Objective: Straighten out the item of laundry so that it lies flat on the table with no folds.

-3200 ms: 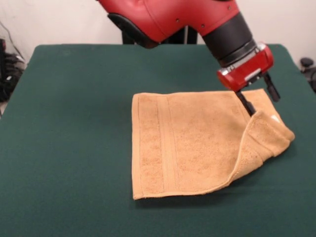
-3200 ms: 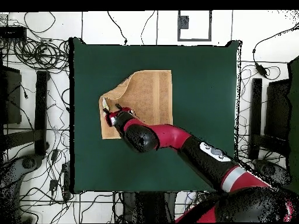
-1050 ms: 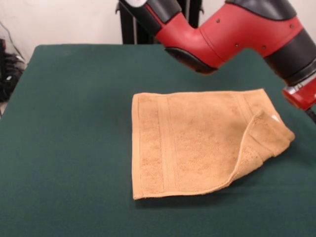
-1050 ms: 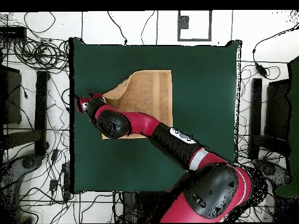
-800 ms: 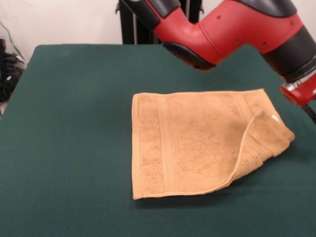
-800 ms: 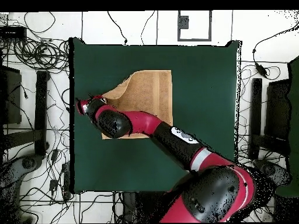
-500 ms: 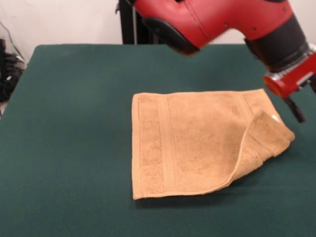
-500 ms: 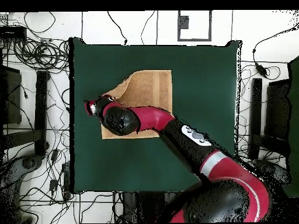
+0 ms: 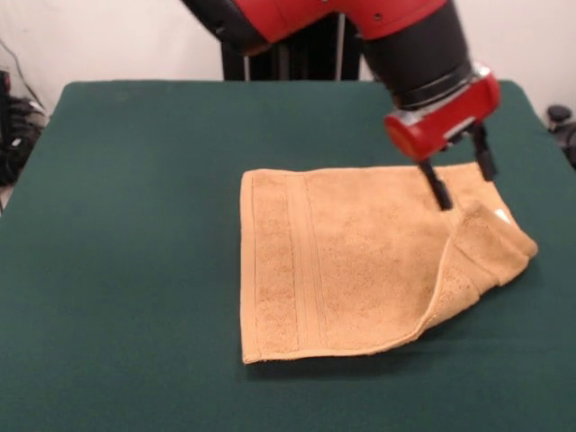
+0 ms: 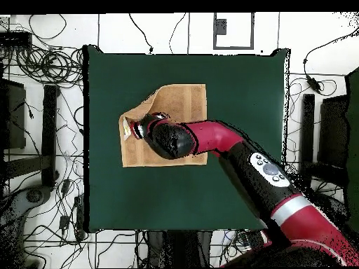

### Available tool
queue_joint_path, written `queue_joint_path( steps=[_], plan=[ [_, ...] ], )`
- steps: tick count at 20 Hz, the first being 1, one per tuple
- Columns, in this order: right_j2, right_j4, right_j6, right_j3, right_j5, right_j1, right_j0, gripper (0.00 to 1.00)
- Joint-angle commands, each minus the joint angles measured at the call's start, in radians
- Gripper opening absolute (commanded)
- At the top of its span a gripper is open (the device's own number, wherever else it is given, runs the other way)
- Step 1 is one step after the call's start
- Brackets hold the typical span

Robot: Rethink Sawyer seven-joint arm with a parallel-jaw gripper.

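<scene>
Jaws are standing spread apart, two black fingers splayed with clear air between them and nothing held, and the gripper is hanging just above the far right part of the towel, right beside the folded-over corner. The big picture first: the table is filling the front view in dark green, and the hand towel is lying a little right of its middle, well away from every edge. The orange-tan cloth is sitting mostly flat, its slightly longer axis running left to right across the front view, with the woven border bands running front to back near its left edge. The near right corner is doubling back over the towel, forming a raised flap that is pointing up and toward the gripper, and a small white label is showing beside that flap.

Switching overhead: the table is showing as a whole with cables on the floor around it, which the front view is cutting off, and the towel is lying left of centre there. The red arm is reaching across from the lower right and is covering much of the cloth, so the gripper is barely readable from above; the spread of the fingers is coming through in the front view alone.
</scene>
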Motion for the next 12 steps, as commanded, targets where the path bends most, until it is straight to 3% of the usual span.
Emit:
queue_joint_path(
  steps=[1,7,12],
  plan=[
    [0.071,-0.042,-0.238,-0.058,0.188,0.084,-0.018,1.0],
    [0.114,-0.048,-0.274,-0.079,0.259,0.124,-0.045,1.0],
    [0.088,-0.126,-0.2,-0.105,0.16,0.111,-0.028,1.0]
  ],
)
